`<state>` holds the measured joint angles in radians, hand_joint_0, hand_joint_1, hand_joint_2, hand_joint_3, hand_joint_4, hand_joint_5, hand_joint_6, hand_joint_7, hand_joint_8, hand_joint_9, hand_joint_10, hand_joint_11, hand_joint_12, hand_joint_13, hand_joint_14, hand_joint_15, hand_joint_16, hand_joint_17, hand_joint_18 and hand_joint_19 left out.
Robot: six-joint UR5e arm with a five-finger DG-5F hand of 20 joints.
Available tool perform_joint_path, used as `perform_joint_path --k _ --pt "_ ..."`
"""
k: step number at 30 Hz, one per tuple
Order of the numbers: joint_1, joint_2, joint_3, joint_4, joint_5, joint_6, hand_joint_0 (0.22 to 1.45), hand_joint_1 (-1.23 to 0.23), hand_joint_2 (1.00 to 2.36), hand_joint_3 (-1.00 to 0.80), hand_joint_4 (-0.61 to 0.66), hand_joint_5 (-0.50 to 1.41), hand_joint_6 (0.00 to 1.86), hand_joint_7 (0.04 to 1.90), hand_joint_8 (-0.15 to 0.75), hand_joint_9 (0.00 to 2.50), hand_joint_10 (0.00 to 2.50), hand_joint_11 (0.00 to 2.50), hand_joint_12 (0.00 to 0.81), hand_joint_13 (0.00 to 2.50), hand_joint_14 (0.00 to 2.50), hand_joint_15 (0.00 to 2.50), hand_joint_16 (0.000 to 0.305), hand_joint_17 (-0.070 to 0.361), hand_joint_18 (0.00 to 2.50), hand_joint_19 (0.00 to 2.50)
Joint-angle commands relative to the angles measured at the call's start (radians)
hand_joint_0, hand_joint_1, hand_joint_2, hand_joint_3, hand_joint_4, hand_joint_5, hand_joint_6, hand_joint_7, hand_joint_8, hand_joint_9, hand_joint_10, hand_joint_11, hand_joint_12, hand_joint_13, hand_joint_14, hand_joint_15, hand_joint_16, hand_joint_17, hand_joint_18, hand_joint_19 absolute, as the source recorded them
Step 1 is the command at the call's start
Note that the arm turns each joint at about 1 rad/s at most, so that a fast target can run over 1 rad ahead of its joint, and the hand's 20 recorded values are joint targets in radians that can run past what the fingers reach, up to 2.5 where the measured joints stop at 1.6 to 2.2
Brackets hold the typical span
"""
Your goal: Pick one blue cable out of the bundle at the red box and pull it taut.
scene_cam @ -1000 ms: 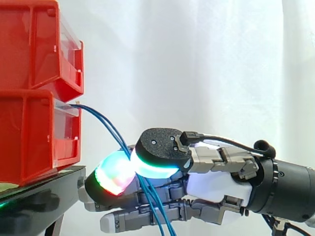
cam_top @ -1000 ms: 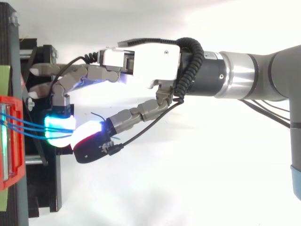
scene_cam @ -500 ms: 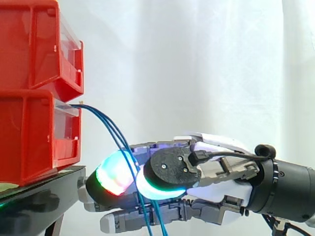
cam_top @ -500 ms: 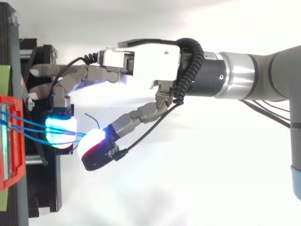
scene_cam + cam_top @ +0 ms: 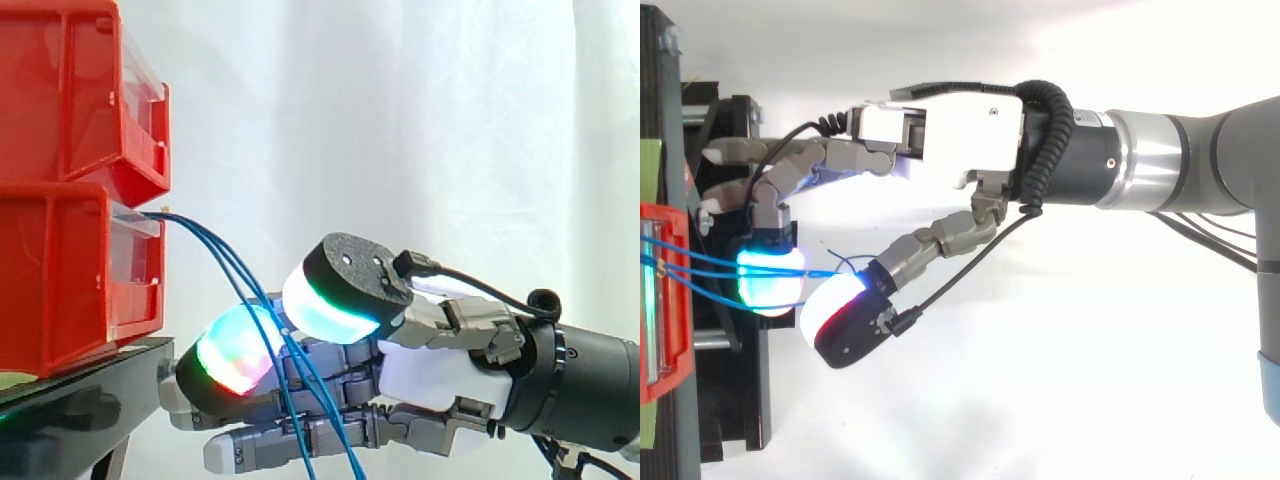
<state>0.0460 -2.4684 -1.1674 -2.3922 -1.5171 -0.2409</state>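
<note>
You're looking at the hand (image 5: 940,130) sitting low, holding its fingers curled inward. The blue cables (image 5: 222,258) are leaving the front of the lower red box (image 5: 60,270), sagging in a slack arc and running down between the thumb pad (image 5: 335,300) and the green-red fingertip (image 5: 235,350). The thumb pad is riding a touch higher than that fingertip, and the two are wrapping loosely round the whole bundle, no strand singled out. Below the pads, the cables are crossing in front of the lower fingers and hanging on downward. The fingertips are hovering just beside the black stand (image 5: 90,375).
</note>
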Motion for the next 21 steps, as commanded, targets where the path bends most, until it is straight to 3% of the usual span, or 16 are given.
perform_joint_path --k 1,11,21 --pt "0.000 -0.001 0.000 -0.001 0.000 0.000 0.61 -0.68 1.01 -0.42 0.25 -0.16 0.85 0.91 0.313 0.41 0.00 0.00 0.367 0.18 0.00 0.00 0.061 0.137 0.33 0.12" --pt "0.000 0.000 0.000 -0.001 0.000 0.000 0.62 -0.77 1.02 -0.21 0.22 -0.15 0.89 0.95 0.320 0.44 0.00 0.00 0.365 0.21 0.00 0.00 0.061 0.136 0.37 0.12" --pt "0.000 0.000 0.000 0.001 0.003 0.000 0.69 -0.93 1.01 -0.33 0.18 -0.16 0.89 0.92 0.316 0.44 0.00 0.01 0.362 0.22 0.00 0.00 0.060 0.135 0.39 0.10"
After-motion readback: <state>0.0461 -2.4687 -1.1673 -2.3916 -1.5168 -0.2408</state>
